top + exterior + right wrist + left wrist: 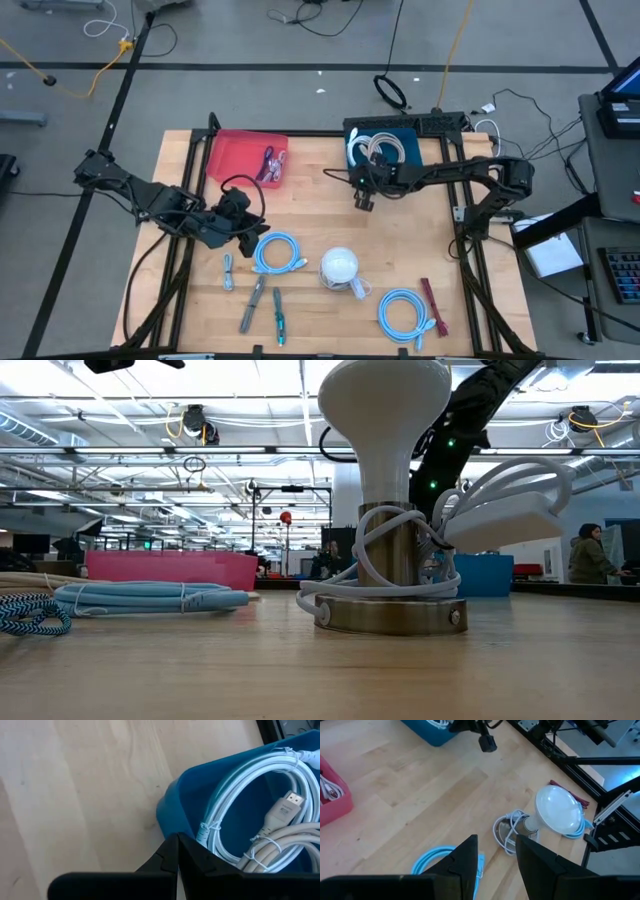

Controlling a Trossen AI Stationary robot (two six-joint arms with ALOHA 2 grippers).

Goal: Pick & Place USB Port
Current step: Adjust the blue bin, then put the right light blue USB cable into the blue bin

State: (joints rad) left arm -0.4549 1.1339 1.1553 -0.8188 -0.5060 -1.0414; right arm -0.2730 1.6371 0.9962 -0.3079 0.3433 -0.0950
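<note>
I cannot pick out a USB port as such. A blue bin [385, 145] at the far edge holds coiled white cables [235, 820], one ending in a flat plug [287, 807]. My right gripper [363, 200] hangs shut and empty above the wood, just on the near side of that bin [200, 790]. My left gripper [245, 228] hovers open left of centre with nothing between its fingers [465, 865]. Below it a light blue cable coil [278, 252] lies flat on the table.
A red bin [245, 158] stands at the far left. A white-bulbed lamp [340, 268] wrapped in white cord stands near centre front. A second light blue coil [405, 312], a dark red strip [432, 300] and bundled cables [262, 308] lie along the near edge.
</note>
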